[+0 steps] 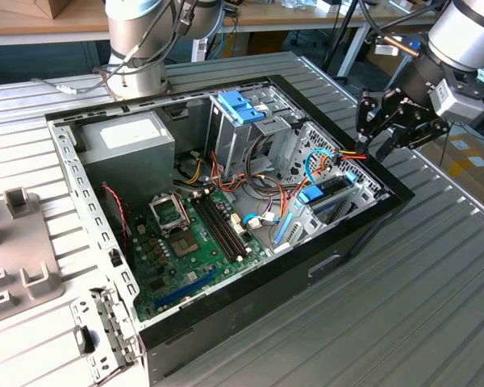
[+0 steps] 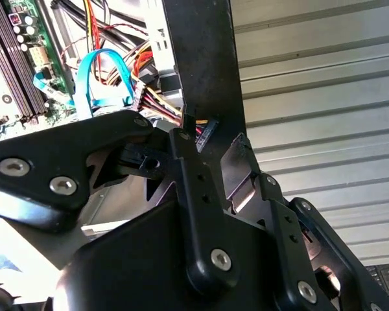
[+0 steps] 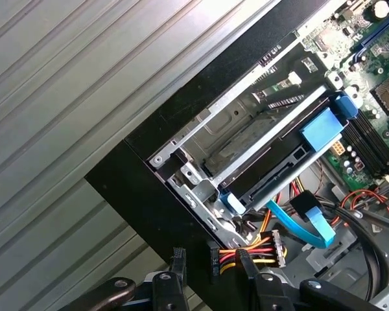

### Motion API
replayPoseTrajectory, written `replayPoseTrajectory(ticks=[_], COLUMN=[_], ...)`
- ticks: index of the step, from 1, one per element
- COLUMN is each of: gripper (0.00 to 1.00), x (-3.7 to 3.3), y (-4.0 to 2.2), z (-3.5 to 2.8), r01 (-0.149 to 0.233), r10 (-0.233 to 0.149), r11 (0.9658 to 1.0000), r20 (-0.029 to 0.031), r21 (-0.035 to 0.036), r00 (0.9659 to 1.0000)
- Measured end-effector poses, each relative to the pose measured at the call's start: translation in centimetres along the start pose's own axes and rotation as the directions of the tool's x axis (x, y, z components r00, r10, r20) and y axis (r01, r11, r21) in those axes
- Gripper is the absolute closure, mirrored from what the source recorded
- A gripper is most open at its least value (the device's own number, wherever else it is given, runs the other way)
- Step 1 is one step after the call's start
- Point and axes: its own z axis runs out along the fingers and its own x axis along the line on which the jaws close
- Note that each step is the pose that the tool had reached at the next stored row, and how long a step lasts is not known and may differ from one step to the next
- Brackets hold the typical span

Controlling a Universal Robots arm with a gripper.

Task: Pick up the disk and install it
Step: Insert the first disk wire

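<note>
Your ribbed metal table (image 1: 436, 282) carries the open PC case (image 1: 250, 290), lying on its side so the bays are reachable from above. Inside it are the grey power supply (image 1: 129, 149) at the back, the motherboard (image 1: 194, 242) on the floor, and the tall drive cage with the light-blue bracket (image 1: 242, 105) on top.

The lower drive bay (image 3: 233, 139) is in the case corner towards the exterior view's right, just inside the black wall.

The disk (image 3: 275, 173) looks like it's sitting in that bay. In the first wrist view it's a dark flat slab, edge-on, lying along the bay's metal rail. It has a blue plastic tab at one end and a blue rail tip at the other. The exterior view puts the same dark slab (image 1: 332, 192) beside a blue tab. The label side isn't visible, so calling it the disk is my judgement. I can't tell if it's fully seated.

The gripper (image 1: 381, 141) hangs over the case wall at that corner, above the bay. Its claw (image 3: 209, 262) is released, with the fingers apart and the power connector loose between them.

The blue SATA cable (image 3: 305, 223) and the power connector (image 3: 267, 249) on its yellow/red/black leads lie loose near the bay, and neither looks plugged into the disk.
</note>
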Motion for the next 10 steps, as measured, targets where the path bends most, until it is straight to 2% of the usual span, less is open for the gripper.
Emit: replayPoseTrajectory(ticks=[8,9,10], gripper=[0.56,0.58,0.65], x=[0.01,0.01,0.01], y=[0.02,0.02,0.02], z=[0.16,0.16,0.16], r01=[0.005,0.005,0.005], r10=[-0.005,-0.005,-0.005], r11=[1.0000,1.0000,1.0000], r20=[0.0005,0.0005,0.0005], r21=[-0.0002,-0.0002,-0.0002], r00=[1.0000,1.0000,1.0000])
